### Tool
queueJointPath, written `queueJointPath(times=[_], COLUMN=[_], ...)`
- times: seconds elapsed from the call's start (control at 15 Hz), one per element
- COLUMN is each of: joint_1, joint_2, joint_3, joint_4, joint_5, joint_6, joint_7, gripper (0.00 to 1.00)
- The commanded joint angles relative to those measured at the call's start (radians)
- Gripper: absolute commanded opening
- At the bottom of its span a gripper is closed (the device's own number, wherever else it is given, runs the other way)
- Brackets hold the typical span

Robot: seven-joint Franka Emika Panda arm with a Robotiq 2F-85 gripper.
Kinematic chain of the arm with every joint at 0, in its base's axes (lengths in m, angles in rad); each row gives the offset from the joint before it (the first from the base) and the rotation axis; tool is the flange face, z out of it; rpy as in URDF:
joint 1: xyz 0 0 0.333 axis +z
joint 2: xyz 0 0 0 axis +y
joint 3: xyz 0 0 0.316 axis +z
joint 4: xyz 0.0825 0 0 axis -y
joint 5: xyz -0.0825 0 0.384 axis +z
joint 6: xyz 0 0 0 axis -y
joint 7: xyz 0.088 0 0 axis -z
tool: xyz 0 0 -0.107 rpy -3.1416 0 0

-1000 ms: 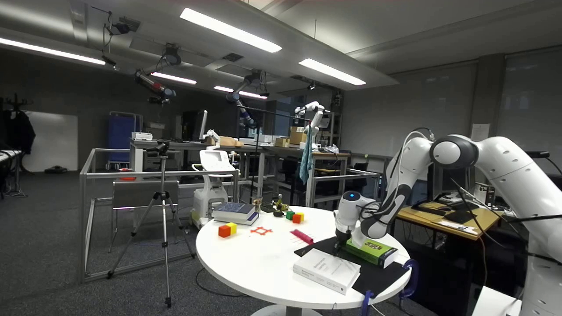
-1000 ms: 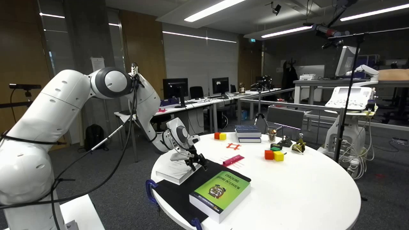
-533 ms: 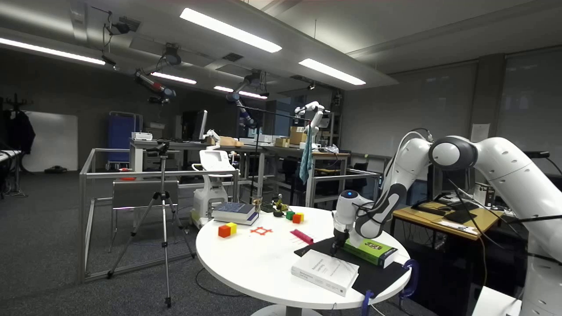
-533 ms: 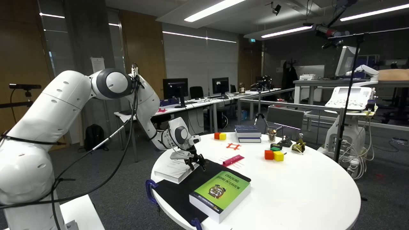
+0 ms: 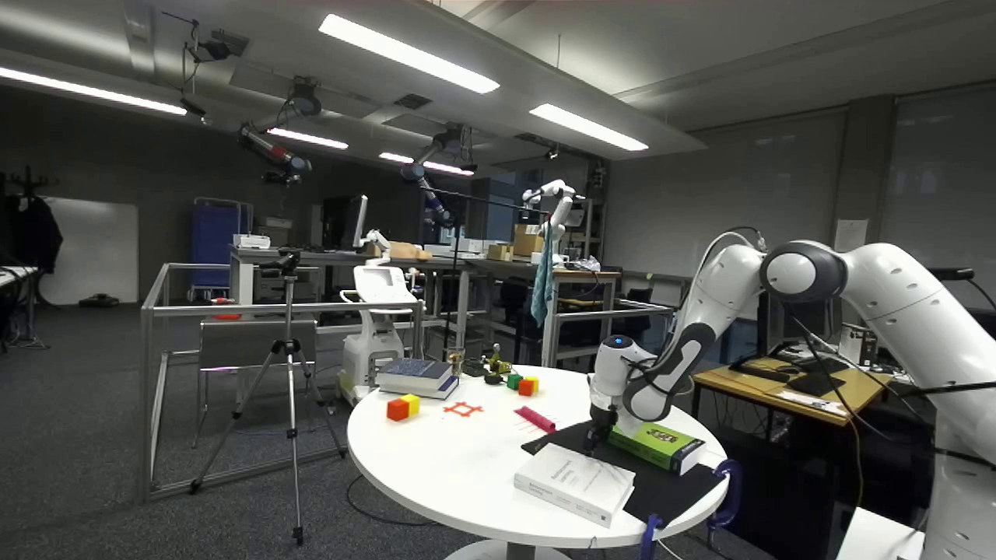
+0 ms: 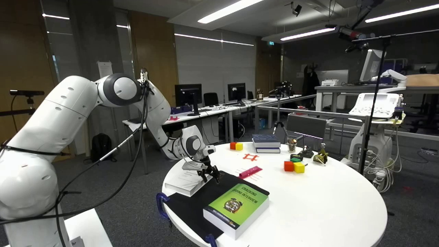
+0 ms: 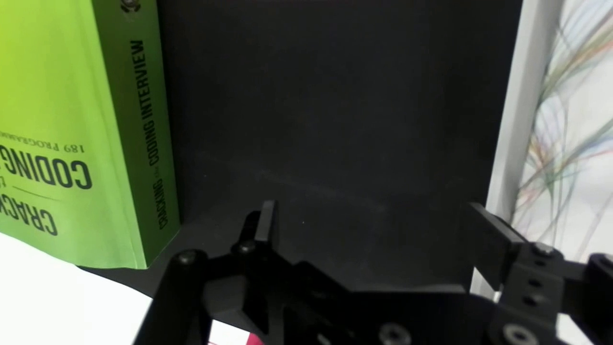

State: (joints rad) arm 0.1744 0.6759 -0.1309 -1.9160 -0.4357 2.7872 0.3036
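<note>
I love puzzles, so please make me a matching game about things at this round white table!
1. black two-fingered gripper
2. thick white rectangular book
3. thick green paperback
4. two dark blue books

A. stacked one on the other
B. says "Coding Interview"
C. jaws spread wide open
D. wispy coloured strokes on the cover

Pairs: 1-C, 2-D, 3-B, 4-A

In an exterior view, a black two-fingered end effector point(image 6: 211, 179) hangs, fingers parted, near a thick white book point(image 6: 180, 180). A thick green book point(image 6: 236, 206) lies partly on a flat black mat point(image 6: 190, 209).
</note>
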Motion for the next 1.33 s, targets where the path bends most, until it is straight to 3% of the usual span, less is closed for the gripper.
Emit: queueJointPath(times=[0.0,1.27], joint_1=[0.035,0.121], joint_2=[-0.003,0.010], joint_3=[-0.013,-0.011], joint_4=[0.006,0.024], joint_5=[0.045,0.032], joint_6=[-0.027,-0.066], joint_7=[-0.045,-0.035], gripper=[1.00,1.00])
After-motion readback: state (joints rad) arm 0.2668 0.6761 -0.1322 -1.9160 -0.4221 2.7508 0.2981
